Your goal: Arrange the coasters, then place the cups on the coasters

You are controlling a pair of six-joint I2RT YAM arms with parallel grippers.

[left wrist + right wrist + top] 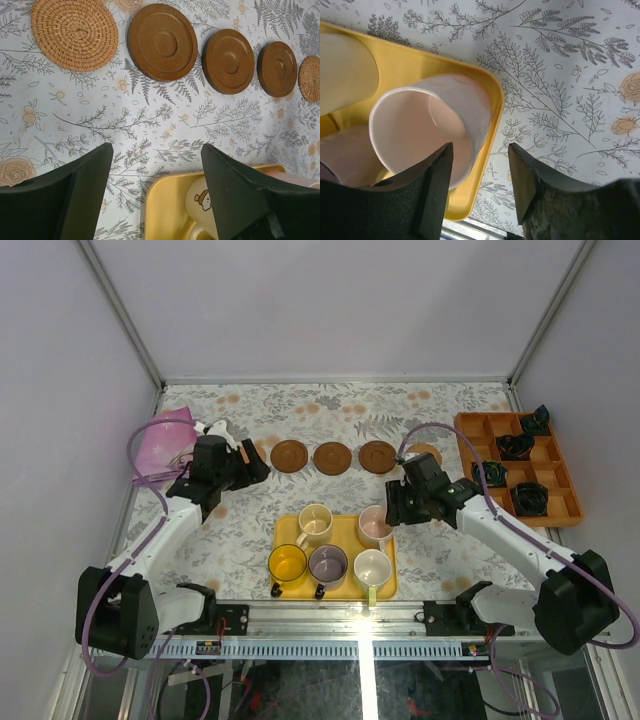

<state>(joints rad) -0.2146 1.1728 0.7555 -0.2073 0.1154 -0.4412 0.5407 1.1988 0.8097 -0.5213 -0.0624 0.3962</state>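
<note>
The right end effector (480,150) stands part-open over the pink cup (420,130). One finger is above the cup's mouth and the other outside its wall, so the near side of the rim lies between the jaws. A gap shows beside the outer finger, so I judge the cup not yet clamped. The left end effector (156,150) is open and holds nothing. It hovers over the bare surface (60,115) between the coaster row and the yellow tray (165,210).

Beyond it the coasters lie in one line across the surface, each apart from the next. A woven coaster (75,32) sits at one end. Next come the first wooden coaster (162,42), the middle wooden coaster (235,61) and the last wooden coaster (276,69). A second woven coaster (310,77) closes the row. None carries anything.

All the cups are on the tray. The cream cup (315,523) sits beside the pink one, with the yellow cup (287,563), purple cup (328,563) and pale cup (372,568) in front.

The coasters are set out. The placing has not begun, so five cups remain to move, and the pink one is likely first.
</note>
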